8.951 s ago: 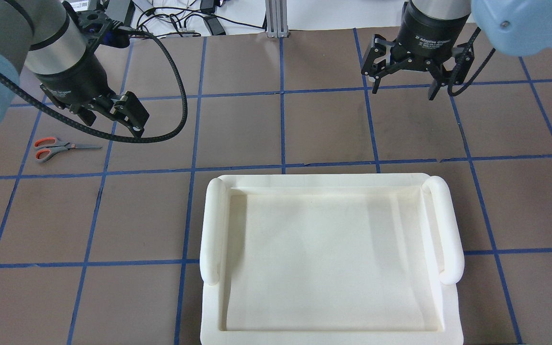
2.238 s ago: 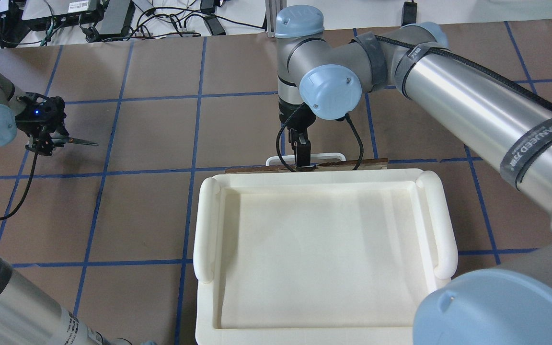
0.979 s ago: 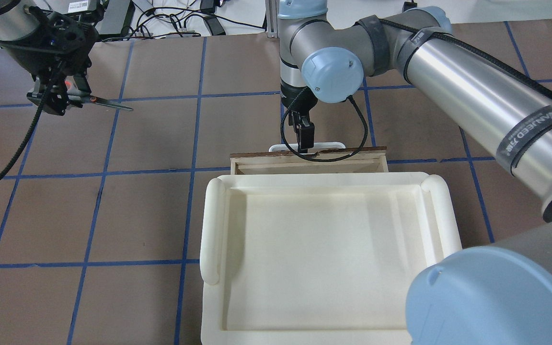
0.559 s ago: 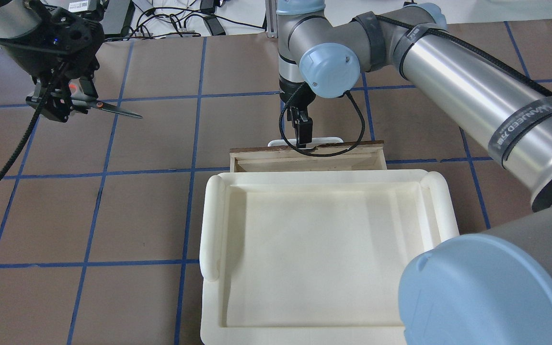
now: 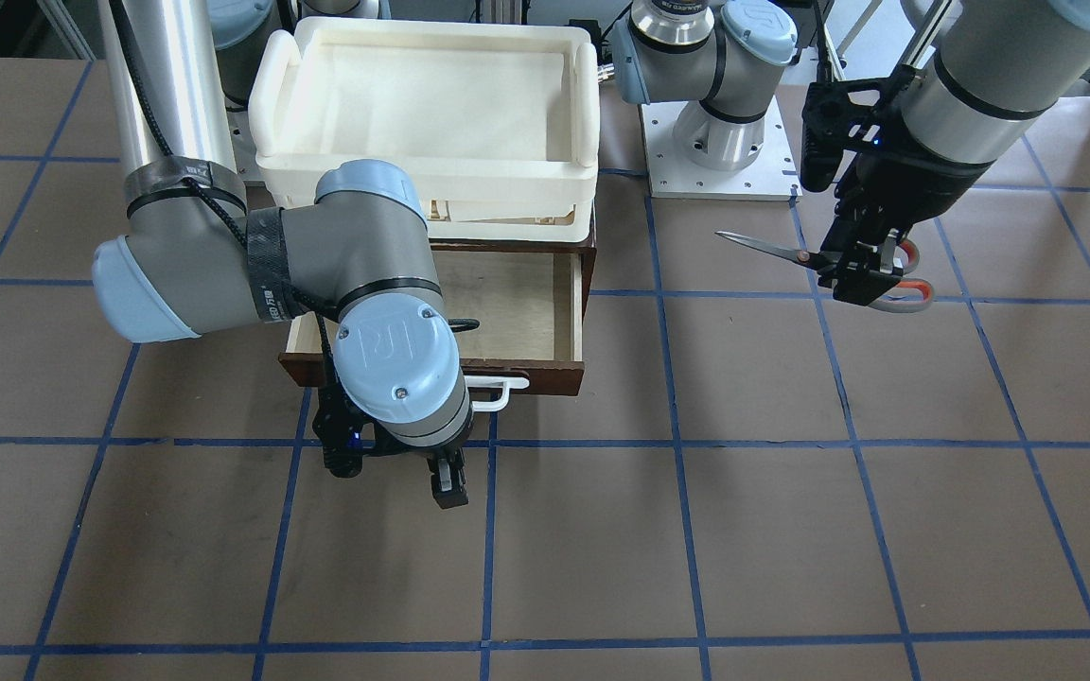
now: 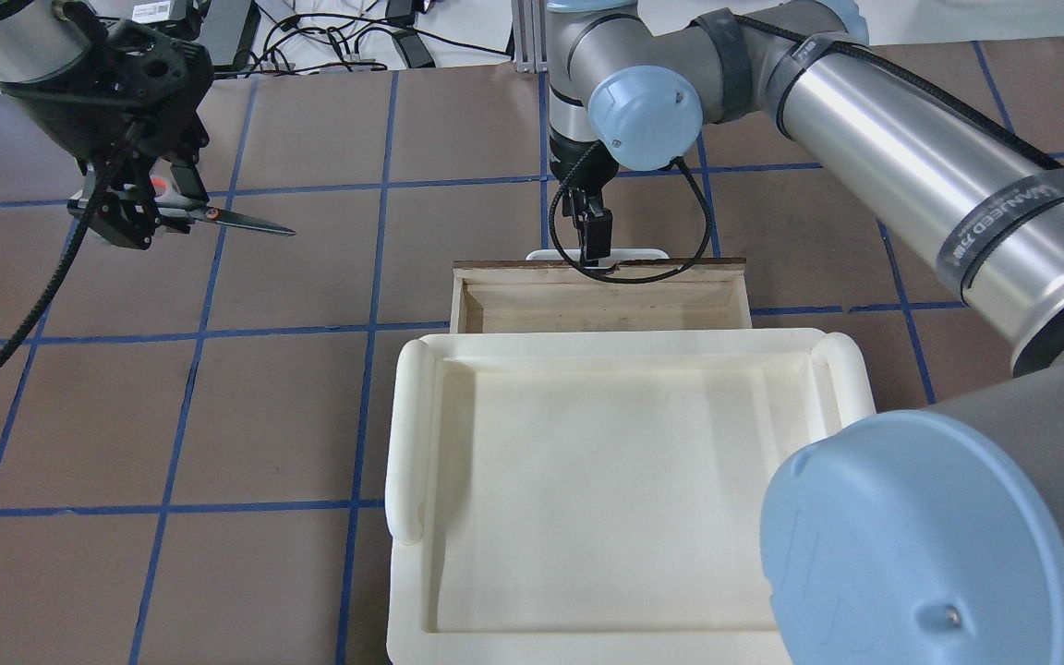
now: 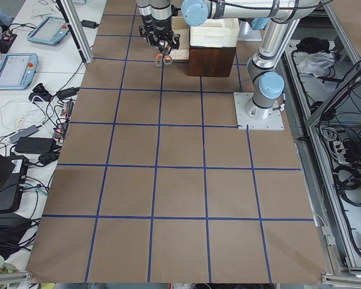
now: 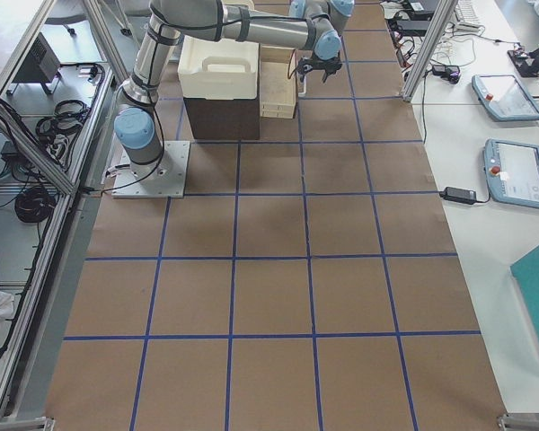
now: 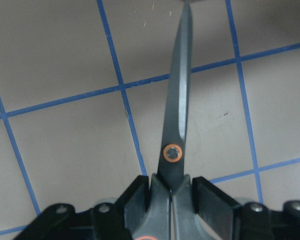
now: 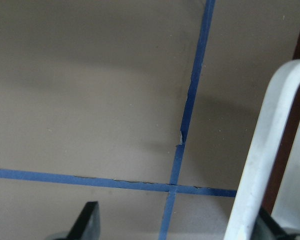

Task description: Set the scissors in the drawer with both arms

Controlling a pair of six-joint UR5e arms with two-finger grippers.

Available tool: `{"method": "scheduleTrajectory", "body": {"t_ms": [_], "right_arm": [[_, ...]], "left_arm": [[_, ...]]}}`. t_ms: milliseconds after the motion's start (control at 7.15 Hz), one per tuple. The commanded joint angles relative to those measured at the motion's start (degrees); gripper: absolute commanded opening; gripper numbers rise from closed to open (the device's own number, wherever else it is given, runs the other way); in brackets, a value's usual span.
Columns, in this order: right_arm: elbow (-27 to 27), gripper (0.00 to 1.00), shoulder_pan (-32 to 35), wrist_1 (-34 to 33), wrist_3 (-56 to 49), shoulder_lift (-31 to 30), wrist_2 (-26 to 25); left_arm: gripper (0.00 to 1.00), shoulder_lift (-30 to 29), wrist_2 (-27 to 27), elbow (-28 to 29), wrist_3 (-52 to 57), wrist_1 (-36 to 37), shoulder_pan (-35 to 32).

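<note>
Dark brown wooden drawer (image 6: 680, 266) stands open | black right gripper (image 6: 595, 249) spread wide at its white bar handle (image 6: 643, 252) | black left gripper (image 6: 130, 222) clamps small orange-handled scissors (image 6: 236, 219), ten o'clock of drawer | you carry them level toward four o'clock and release low inside.

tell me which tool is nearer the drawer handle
Right. The right tool hangs open just in front of the drawer handle; the left tool holds the scissors off to one side, well away.

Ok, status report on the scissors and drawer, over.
Left gripper shut on scissors, held above table. Right gripper open at drawer handle; drawer open. Right arm near drawer's front, maybe in the way.
</note>
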Motion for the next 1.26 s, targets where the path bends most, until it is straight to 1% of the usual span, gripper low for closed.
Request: {"method": "scheduleTrajectory", "body": {"t_ms": [0,140,420,699,1119], "right_arm": [[-1.12,1.00,-0.04,-0.07,-0.38,0.64,-0.01],[-1.74,1.00,-0.12,-0.16,-0.47,1.17,0.08],[-2.44,1.00,-0.47,-0.51,-1.69,1.61,0.08],[-2.62,1.00,-1.35,-2.26,-2.23,1.70,0.17],[-3.50,1.00,-1.44,-2.71,-2.58,2.84,0.08]], "left_arm": [[0.00,-0.67,3.13,-0.06,-5.64,0.10,-4.74],[0.00,-0.93,3.26,0.03,-8.08,0.10,-5.54],[0.00,-1.28,3.43,-0.14,-9.24,0.10,-5.73],[0.00,-1.28,3.79,-0.14,-15.46,-0.17,-5.90],[0.00,-1.11,3.43,-0.58,-15.23,-0.25,-5.90]]}}
